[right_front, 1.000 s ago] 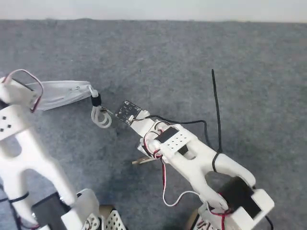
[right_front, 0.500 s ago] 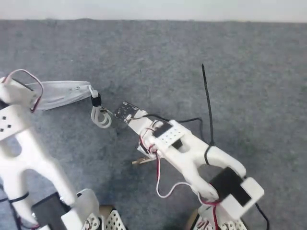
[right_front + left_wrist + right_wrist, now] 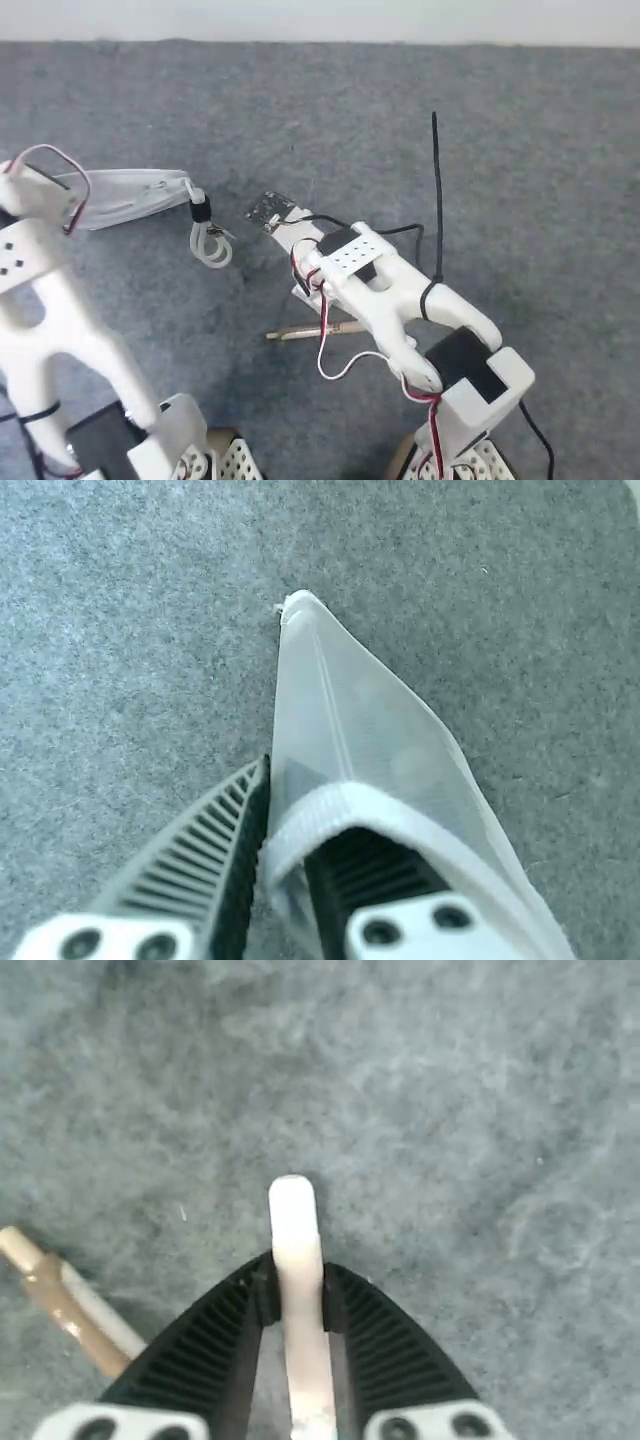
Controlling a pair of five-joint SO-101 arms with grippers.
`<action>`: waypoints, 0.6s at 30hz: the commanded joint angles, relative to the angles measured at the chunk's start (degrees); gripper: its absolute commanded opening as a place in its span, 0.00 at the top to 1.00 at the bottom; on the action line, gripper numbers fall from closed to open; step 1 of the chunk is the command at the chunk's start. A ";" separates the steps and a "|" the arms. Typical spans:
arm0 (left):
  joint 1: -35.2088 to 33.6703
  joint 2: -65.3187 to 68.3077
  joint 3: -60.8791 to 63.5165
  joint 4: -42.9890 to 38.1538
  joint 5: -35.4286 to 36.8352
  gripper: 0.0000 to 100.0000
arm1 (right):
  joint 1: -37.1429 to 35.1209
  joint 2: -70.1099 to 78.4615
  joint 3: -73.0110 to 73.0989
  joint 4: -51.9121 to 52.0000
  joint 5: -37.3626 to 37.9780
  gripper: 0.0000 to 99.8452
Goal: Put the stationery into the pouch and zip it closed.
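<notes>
A translucent white pouch (image 3: 125, 195) lies at the left of the grey carpet, its zip pull a white cord loop (image 3: 210, 245) at the end facing the middle. My left gripper (image 3: 285, 780) is shut on the pouch's (image 3: 370, 730) edge. In the centre, my right gripper (image 3: 296, 1275) is shut on a white pen (image 3: 295, 1225) that sticks out past its fingertips, just above the carpet. A tan wooden pencil (image 3: 310, 330) lies flat beside that arm, and its end (image 3: 70, 1305) shows close to the right gripper.
The right arm (image 3: 390, 290) slants across the middle of the table, with a stiff black cable (image 3: 437, 190) rising behind it. Grey carpet (image 3: 520, 150) covers the table up to a pale wall at the back. Both arm bases stand along the near edge.
The right arm has swung a little toward the back, uncovering more of the tan pencil, and its jaws have closed on the white pen. The left arm and the pouch have stayed put.
</notes>
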State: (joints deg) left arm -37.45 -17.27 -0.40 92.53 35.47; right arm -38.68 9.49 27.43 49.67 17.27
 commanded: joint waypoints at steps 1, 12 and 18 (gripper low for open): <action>-0.18 -3.16 -2.86 -1.67 0.88 0.99 | 3.03 -0.13 -2.20 1.27 0.62 0.99; -0.18 -3.16 -2.86 -1.58 0.88 0.99 | 9.80 -7.69 -3.34 2.77 0.09 0.99; 0.79 -3.78 -3.03 -1.41 0.88 0.99 | 10.24 -10.51 -3.34 3.65 -6.24 0.99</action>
State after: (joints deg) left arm -37.45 -17.27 -0.40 92.53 35.47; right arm -29.45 3.43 26.90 52.66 15.34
